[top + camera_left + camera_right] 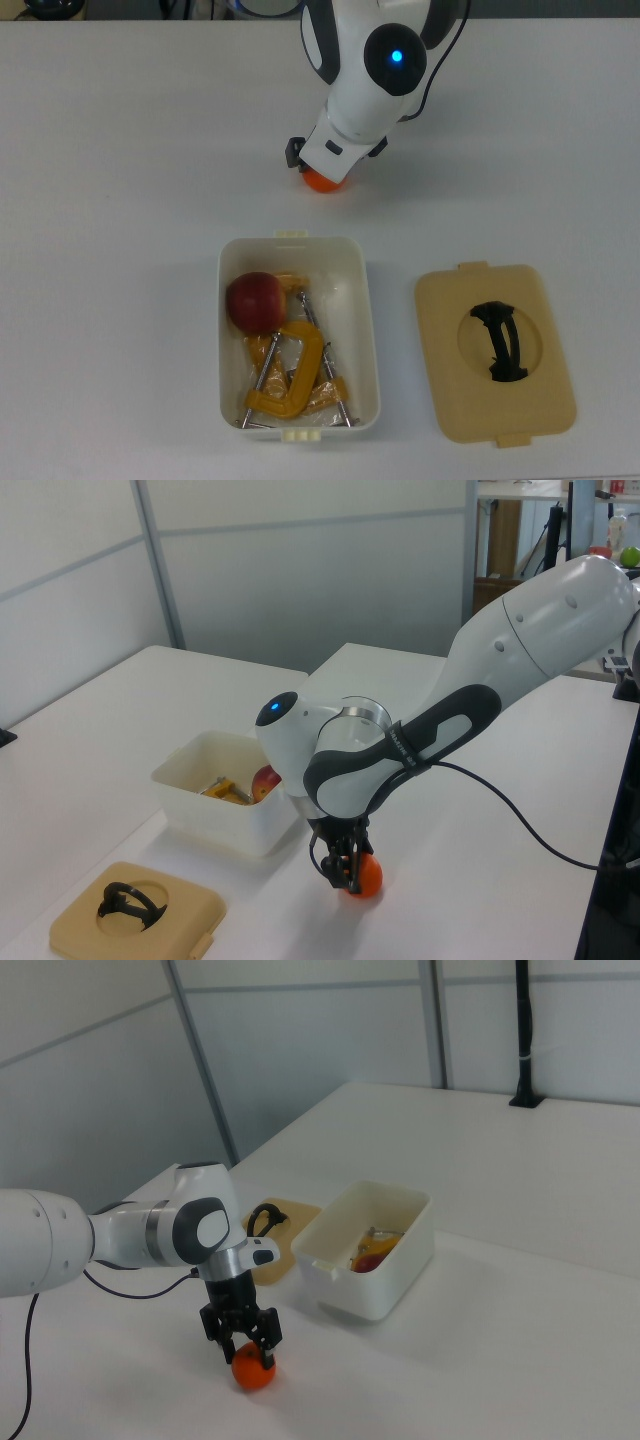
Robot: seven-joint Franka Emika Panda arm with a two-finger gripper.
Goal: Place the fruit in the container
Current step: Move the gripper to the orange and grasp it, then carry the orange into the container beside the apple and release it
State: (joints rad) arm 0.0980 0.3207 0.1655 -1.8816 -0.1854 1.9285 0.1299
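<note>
Orange [254, 1373] sat on the desk [120, 200], straddled by the spread pincer [241, 1351], while the apple [256, 301] lay in the tub [369, 330].

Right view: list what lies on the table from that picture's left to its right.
Orange under the gripper → tan lid → white container, which holds the apple.
</note>
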